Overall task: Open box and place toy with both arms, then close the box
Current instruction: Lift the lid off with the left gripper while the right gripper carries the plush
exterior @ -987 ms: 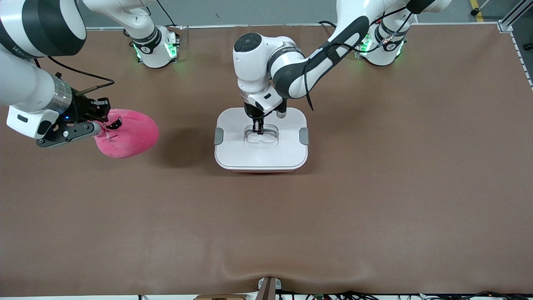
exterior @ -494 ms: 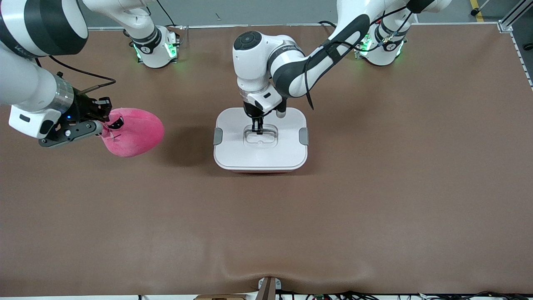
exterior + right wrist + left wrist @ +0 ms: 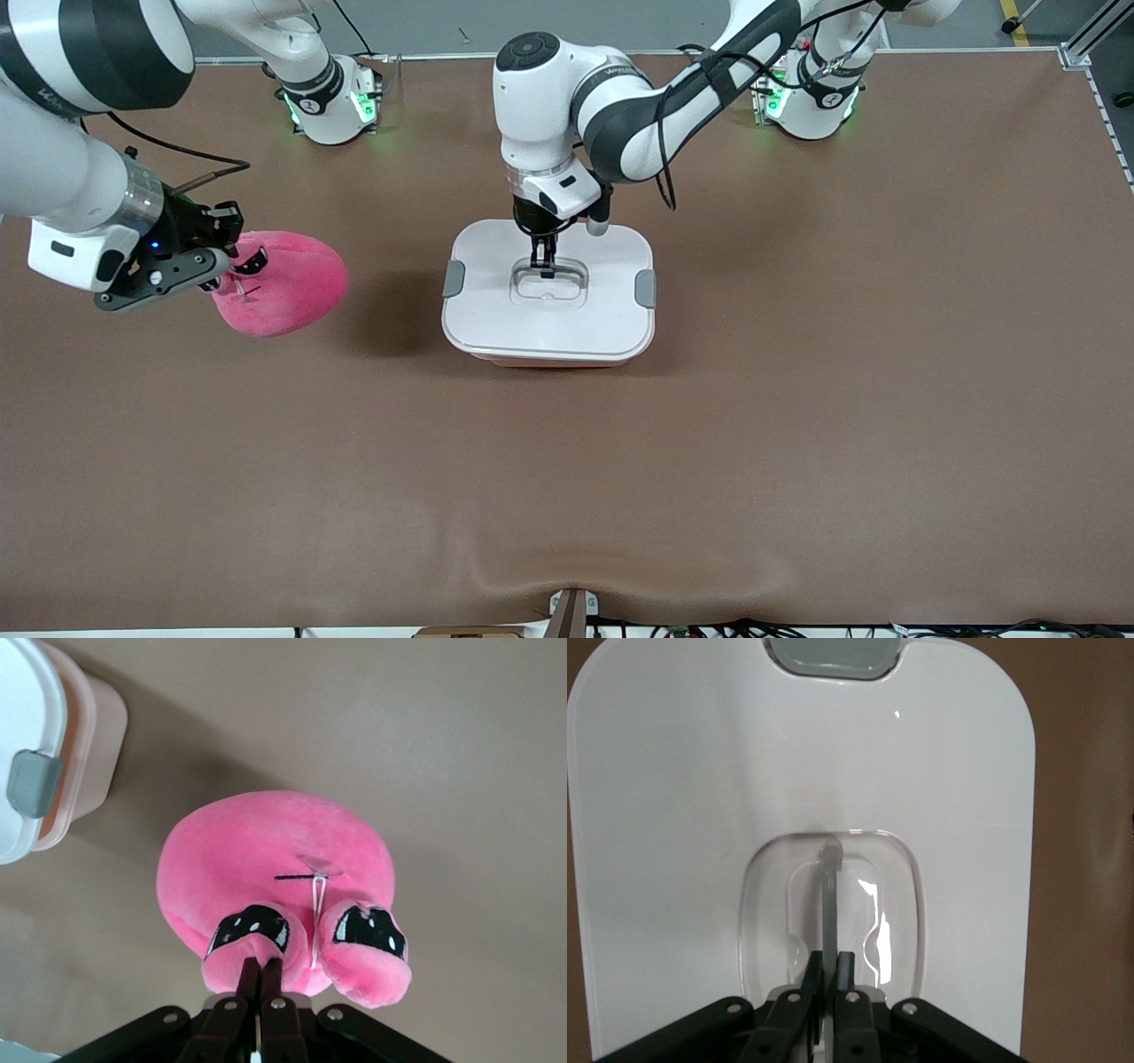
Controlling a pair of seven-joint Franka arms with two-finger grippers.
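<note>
I am judging the lid (image 3: 576,310) stiff and light, the left gripper (image 3: 542,262) pinching its clear handle (image 3: 829,904), while the right gripper (image 3: 232,262) is nipping the soft toy (image 3: 283,283) by a nub.

White arms (image 3: 567,89), black joint bands

A brown table (image 3: 797,425) – its front edge (image 3: 532,592) straight – cables (image 3: 709,629) along that edge.

light: bright, even, from overhead | shadows: soft dark patch on my table (image 3: 399,310) between the toy (image 3: 283,283) and the box (image 3: 549,306) | glare: small white glints on the lid's clear handle (image 3: 873,930) | focus: front view sharp; my fingers (image 3: 845,992) slightly soft in both wrist views
</note>
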